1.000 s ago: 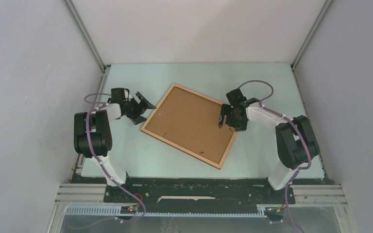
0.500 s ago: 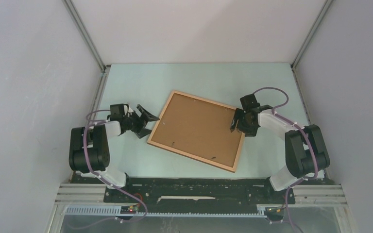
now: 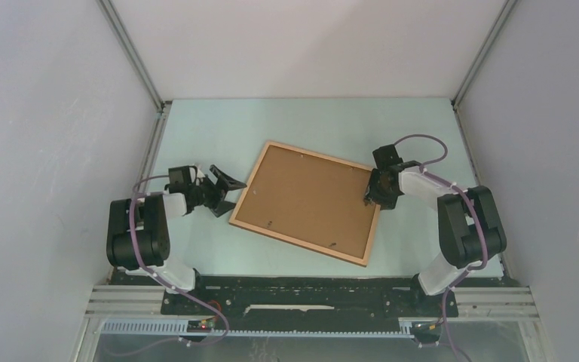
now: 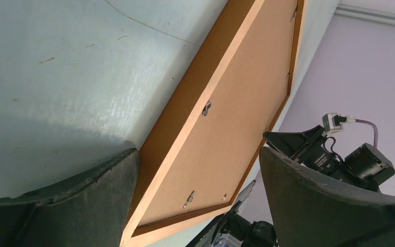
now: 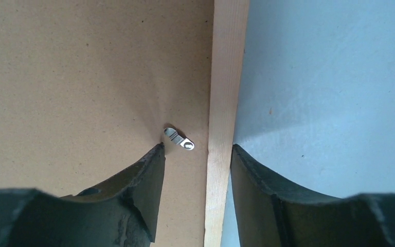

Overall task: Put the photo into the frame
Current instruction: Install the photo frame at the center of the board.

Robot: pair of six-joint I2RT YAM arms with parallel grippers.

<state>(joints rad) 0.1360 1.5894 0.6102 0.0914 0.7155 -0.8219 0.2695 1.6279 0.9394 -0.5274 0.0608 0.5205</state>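
The frame [image 3: 305, 200] lies face down on the table, its brown fibreboard back up, with small metal tabs on it. The photo is not in view. My left gripper [image 3: 226, 188] is open beside the frame's left edge, and in the left wrist view the frame [image 4: 236, 103] shows between its spread fingers [image 4: 108, 185]. My right gripper [image 3: 370, 198] is open over the frame's right rim. In the right wrist view one finger [image 5: 144, 175] is over the backing board [image 5: 82, 77] by a metal tab [image 5: 179, 138]. The other finger is over the table just outside the wooden rim [image 5: 223, 103].
The pale green table [image 3: 309, 121] is walled in by grey panels at the left, right and back. Metal rails run along its near edge [image 3: 309, 290] by the arm bases.
The frame slid and turned toward the right and nearer the bases, then stayed put. My right gripper followed and came down over the right rim. My left arm drew back toward its base.
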